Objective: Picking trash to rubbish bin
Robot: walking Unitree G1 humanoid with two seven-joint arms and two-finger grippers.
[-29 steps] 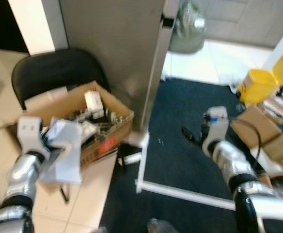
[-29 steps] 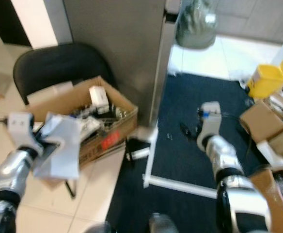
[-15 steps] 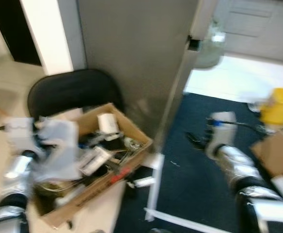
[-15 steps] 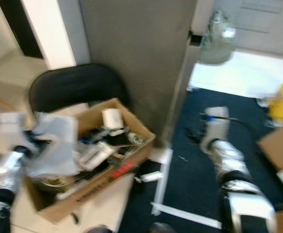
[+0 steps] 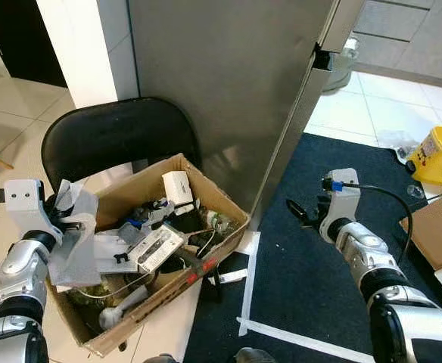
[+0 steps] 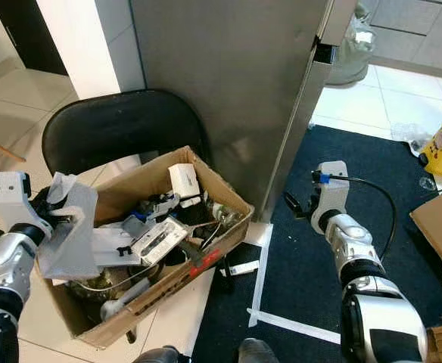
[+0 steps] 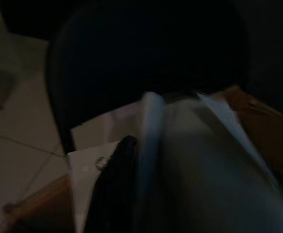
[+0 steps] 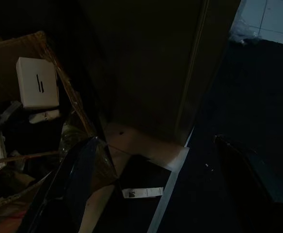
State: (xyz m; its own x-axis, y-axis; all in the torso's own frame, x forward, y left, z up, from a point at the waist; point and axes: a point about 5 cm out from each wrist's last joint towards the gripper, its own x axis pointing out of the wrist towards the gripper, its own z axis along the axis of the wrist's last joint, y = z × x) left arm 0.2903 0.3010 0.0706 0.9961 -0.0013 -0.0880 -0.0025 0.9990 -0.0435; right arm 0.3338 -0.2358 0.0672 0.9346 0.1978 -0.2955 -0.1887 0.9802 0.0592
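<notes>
left gripper (image 5: 68,224) pinches grey paper (image 5: 76,246) over the box (image 5: 177,281); right gripper (image 5: 300,214) hovers above carpet (image 5: 319,295), jaws spread.

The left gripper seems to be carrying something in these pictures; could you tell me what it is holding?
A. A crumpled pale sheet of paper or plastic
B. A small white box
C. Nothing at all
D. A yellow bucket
A: the left gripper is shut on a crumpled pale sheet, held over the near-left corner of the cardboard box.
</notes>
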